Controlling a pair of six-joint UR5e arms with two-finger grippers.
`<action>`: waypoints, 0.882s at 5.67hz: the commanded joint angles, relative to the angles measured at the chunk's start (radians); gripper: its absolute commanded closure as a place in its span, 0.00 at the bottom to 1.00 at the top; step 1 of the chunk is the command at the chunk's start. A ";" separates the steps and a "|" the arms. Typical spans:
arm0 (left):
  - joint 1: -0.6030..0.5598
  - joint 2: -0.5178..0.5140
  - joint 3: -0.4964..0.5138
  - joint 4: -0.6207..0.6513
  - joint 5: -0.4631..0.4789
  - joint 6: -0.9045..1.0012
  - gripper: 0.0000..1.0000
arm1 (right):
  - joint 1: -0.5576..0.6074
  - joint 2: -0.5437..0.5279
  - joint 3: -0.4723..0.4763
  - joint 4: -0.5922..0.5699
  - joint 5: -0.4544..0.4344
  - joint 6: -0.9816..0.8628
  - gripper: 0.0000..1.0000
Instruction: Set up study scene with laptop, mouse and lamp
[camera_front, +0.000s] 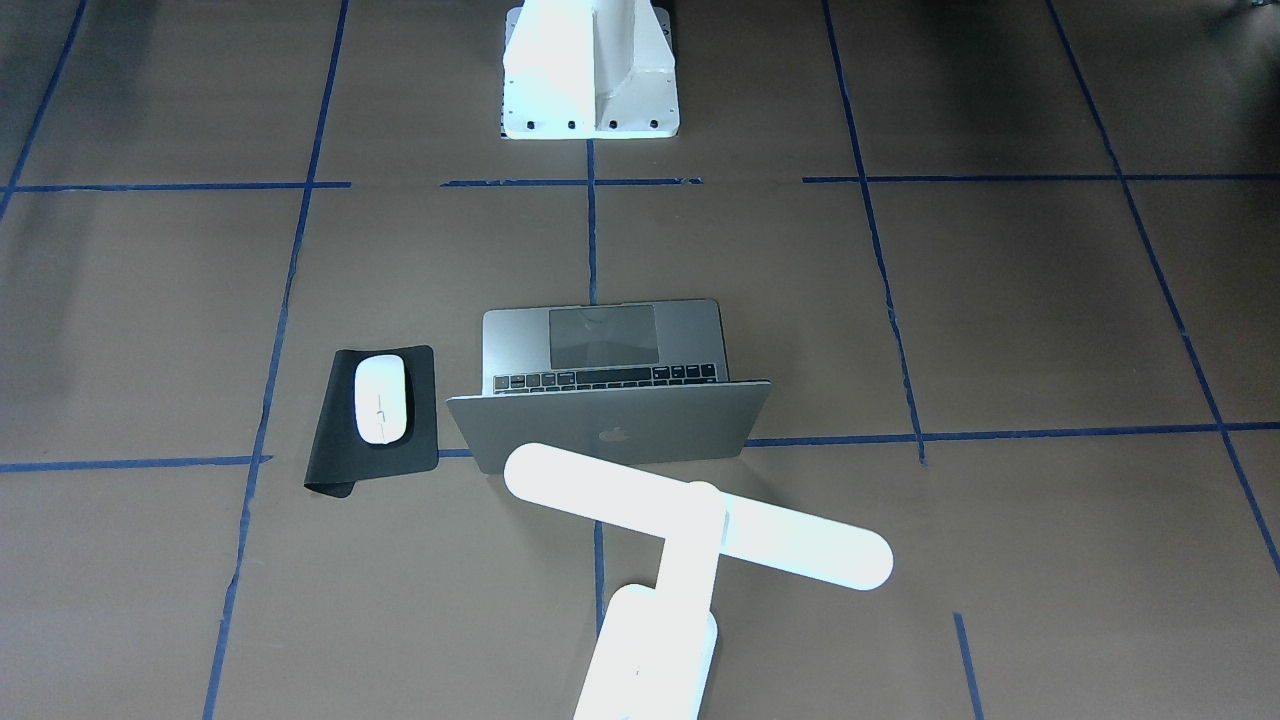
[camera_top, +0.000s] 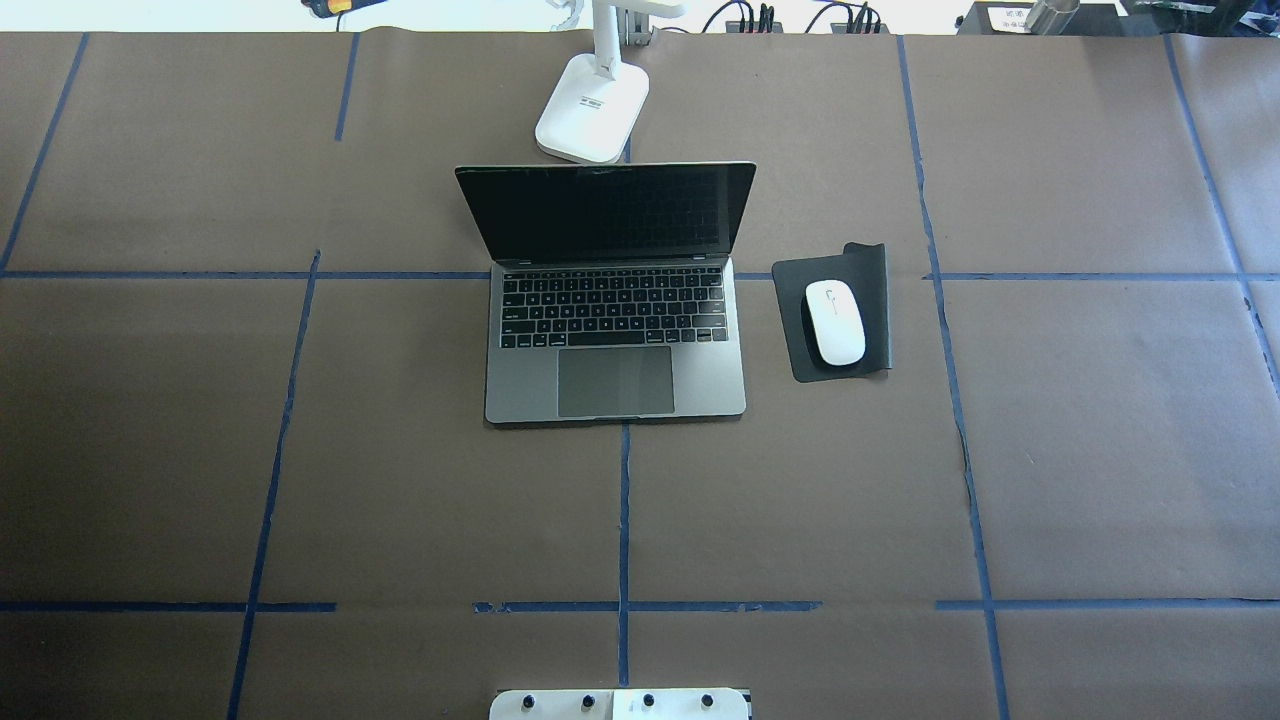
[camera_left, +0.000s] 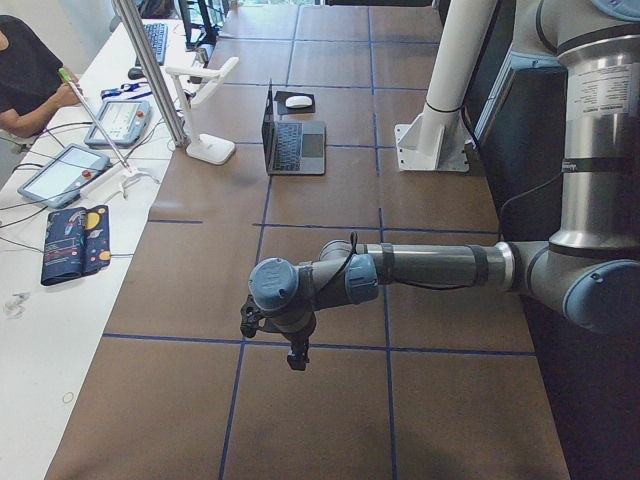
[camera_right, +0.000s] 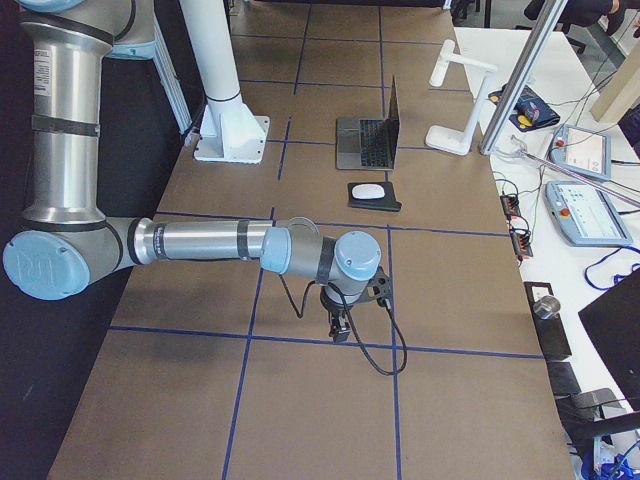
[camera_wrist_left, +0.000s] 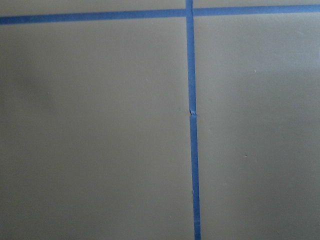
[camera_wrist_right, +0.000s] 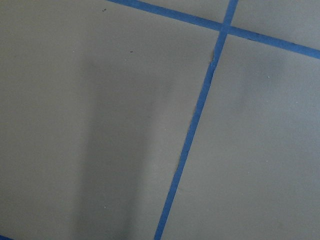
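The silver-grey laptop (camera_top: 615, 340) stands open at the table's middle, screen dark, keys toward the robot; its lid with the apple logo shows in the front view (camera_front: 612, 425). The white mouse (camera_top: 835, 322) lies on a black mat (camera_top: 872, 268) right of the laptop. The white lamp (camera_front: 690, 525) stands behind the laptop, its base (camera_top: 592, 115) on the table and its bar head over the lid. The left gripper (camera_left: 297, 358) and right gripper (camera_right: 340, 332) hang high over bare table at opposite ends, far from these things. Both are open.
The white boxy pedestal (camera_front: 590, 70) stands at the robot's side of the table. Blue tape lines grid the brown table. A side bench beyond the lamp holds teach pendants (camera_left: 62, 172) and cables; a person (camera_left: 25, 75) sits there. Both wrist views show only table and tape.
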 joint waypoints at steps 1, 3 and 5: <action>0.000 0.007 0.009 -0.067 -0.002 -0.002 0.00 | 0.006 0.007 0.006 -0.009 -0.006 -0.023 0.00; 0.000 -0.005 0.004 -0.073 0.006 -0.002 0.00 | 0.009 0.009 0.004 -0.007 0.002 -0.007 0.00; 0.002 -0.022 -0.046 -0.011 0.008 -0.007 0.00 | 0.009 0.010 0.001 -0.006 -0.016 -0.015 0.00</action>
